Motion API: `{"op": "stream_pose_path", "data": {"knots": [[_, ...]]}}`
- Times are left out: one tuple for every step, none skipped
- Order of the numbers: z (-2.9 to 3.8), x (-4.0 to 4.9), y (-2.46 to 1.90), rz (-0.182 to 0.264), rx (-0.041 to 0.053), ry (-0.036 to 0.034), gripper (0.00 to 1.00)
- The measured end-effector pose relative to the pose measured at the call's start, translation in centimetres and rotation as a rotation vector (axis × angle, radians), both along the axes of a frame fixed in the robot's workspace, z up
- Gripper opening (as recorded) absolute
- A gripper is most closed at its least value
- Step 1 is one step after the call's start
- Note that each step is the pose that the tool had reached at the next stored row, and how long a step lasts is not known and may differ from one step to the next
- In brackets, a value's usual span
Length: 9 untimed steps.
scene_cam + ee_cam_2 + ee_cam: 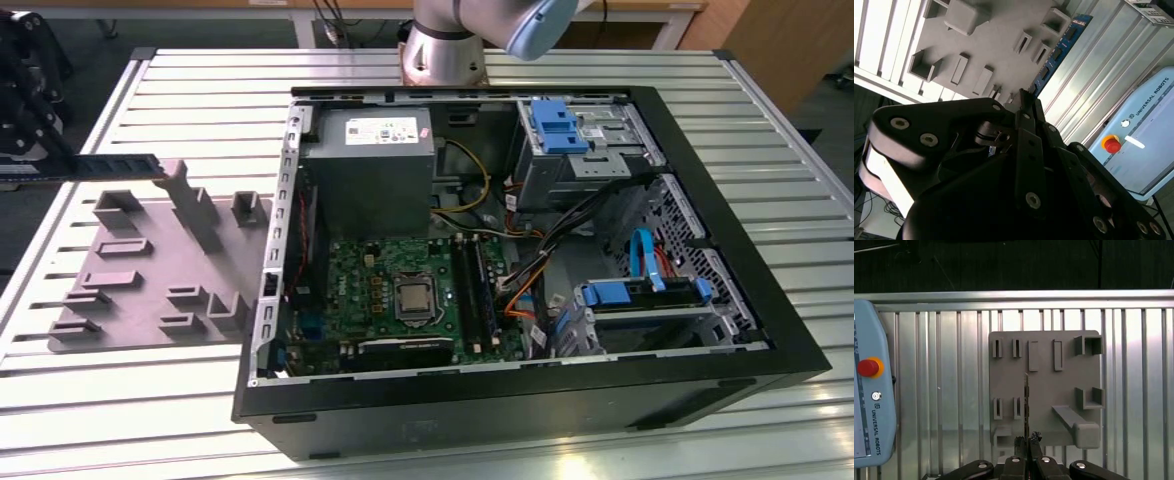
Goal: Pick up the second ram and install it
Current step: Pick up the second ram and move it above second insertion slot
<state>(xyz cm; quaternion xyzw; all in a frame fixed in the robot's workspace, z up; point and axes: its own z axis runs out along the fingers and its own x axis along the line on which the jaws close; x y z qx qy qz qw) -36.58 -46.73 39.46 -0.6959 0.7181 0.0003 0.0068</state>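
Observation:
My gripper (pixel 47 160) is at the exterior view's far left, shut on the second ram (pixel 127 167). The ram is a thin dark-blue stick held level in the air over the far corner of the grey holder block (pixel 160 270). In the first wrist view the ram (pixel 1026 400) shows edge-on, sticking out from the gripper (pixel 1027 438) above the holder block (pixel 1054 385). In the second wrist view its blue board with black chips (pixel 1054 57) runs out from the fingertips (pixel 1026 102). The open computer case (pixel 747 300) lies to the exterior view's right, with the memory slots (pixel 474 290) beside the processor socket (pixel 414 300).
The holder block has raised posts and pockets. The arm's base (pixel 441 45) stands behind the case. Inside the case are a grey power supply (pixel 367 160), blue drive brackets (pixel 554 125) and loose cables (pixel 534 280). A teach pendant (pixel 871 390) lies on the slatted table (pixel 200 90).

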Motion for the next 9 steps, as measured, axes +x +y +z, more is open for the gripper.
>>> {"op": "stream_pose_path", "data": {"knots": [[0.0, 0.1, 0.0, 0.0, 0.0, 0.0, 0.14], [0.0, 0.19, 0.0, 0.0, 0.0, 0.0, 0.14], [0.0, 0.28, 0.0, 0.0, 0.0001, -0.0001, 0.14], [0.0, 0.38, 0.0, 0.0, 0.0, 0.0, 0.14], [0.0, 0.47, 0.0, 0.0, 0.0, 0.0, 0.14], [0.0, 0.57, 0.0, 0.0, 0.0, 0.0, 0.14], [0.0, 0.66, 0.0, 0.0, 0.0, 0.0, 0.14], [0.0, 0.76, 0.0, 0.0, 0.0, 0.0, 0.14], [0.0, 0.86, 0.0, 0.0, 0.0, 0.0, 0.14]]}}
